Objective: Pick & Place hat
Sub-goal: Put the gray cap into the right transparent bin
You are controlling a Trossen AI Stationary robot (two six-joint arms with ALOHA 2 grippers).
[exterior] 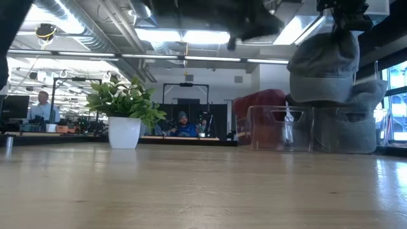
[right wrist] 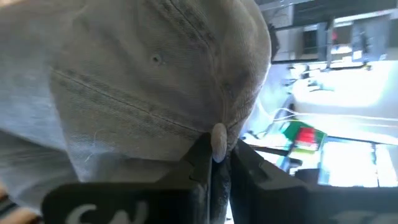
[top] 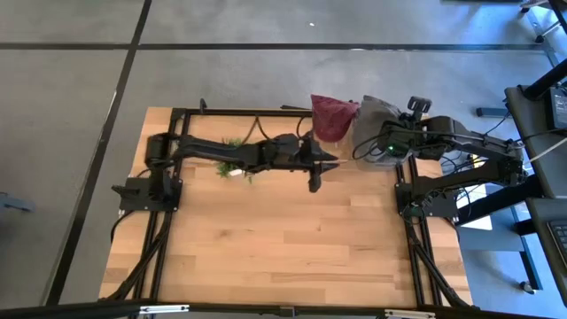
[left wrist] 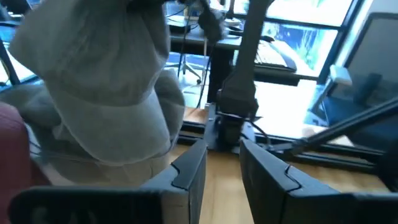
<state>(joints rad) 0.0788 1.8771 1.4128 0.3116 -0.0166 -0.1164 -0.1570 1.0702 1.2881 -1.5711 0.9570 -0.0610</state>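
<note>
A grey cap (exterior: pixel 323 67) hangs from my right gripper (right wrist: pixel 217 157), which is shut on it above the table's far right corner (top: pixel 370 117). Below it in the low view, a second grey cap (exterior: pixel 348 130) lies in a clear bin (exterior: pixel 280 127). A maroon hat (top: pixel 332 115) sits just to the left, also at the far edge. My left gripper (left wrist: pixel 222 171) hovers open over the table's middle (top: pixel 319 167), near the caps and touching nothing. My right gripper pinches the grey cap at the button on top of its crown (right wrist: pixel 218 138), between the two fingertips. The cap is lifted clear of the table and the bin, and its crown bulges out beyond the fingers.
A potted green plant (exterior: pixel 124 111) stands at the far edge, under the left arm (top: pixel 232 167). Black frame rails (top: pixel 177 113) border the table. The wide near half of the wooden top (top: pixel 283 248) is bare. People sit in the room beyond.
</note>
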